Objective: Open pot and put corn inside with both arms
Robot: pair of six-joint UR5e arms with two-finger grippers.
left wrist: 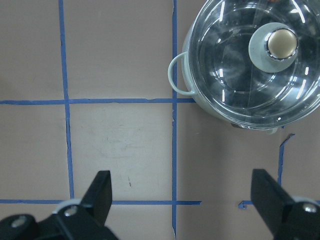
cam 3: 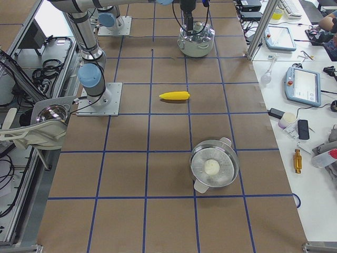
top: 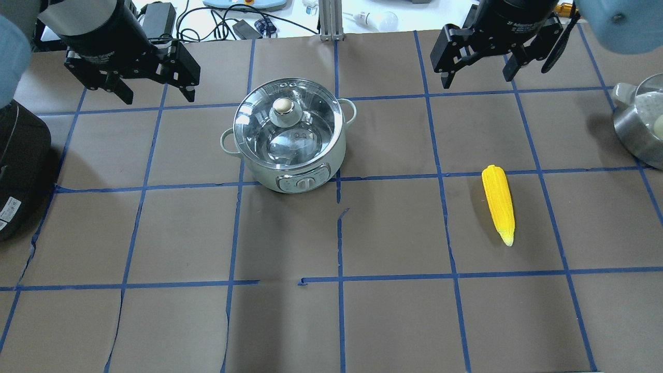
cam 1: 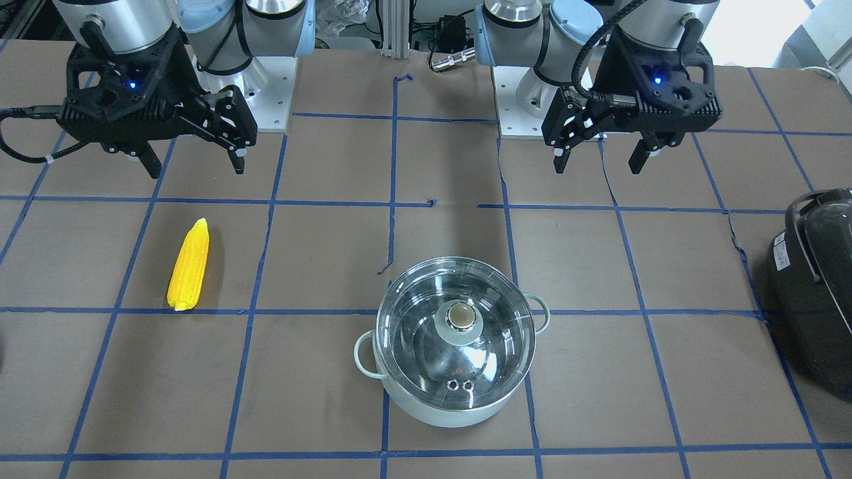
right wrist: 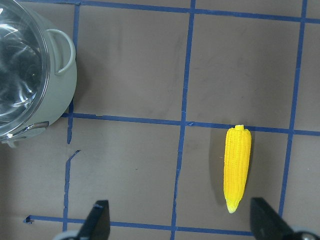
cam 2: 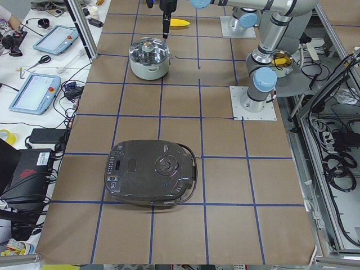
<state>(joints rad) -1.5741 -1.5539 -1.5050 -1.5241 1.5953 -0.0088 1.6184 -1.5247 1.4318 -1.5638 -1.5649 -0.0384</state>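
The pale mint-green pot (cam 1: 459, 399) stands at mid-table with its clear glass lid (cam 1: 456, 326) on; the metal knob (top: 283, 106) is upright. The yellow corn (cam 1: 188, 265) lies flat on the brown table, well apart from the pot, on my right side (top: 498, 203). My left gripper (top: 158, 96) hangs open and empty above the table, left of and beyond the pot (left wrist: 220, 100). My right gripper (top: 477, 77) hangs open and empty, beyond the corn (right wrist: 237, 167). Neither gripper touches anything.
A dark black appliance (top: 18, 171) with a handle sits at the table's left end. A steel pot (cam 3: 214, 167) with a white lump inside stands at the right end. Blue tape lines grid the brown table (top: 393, 228).
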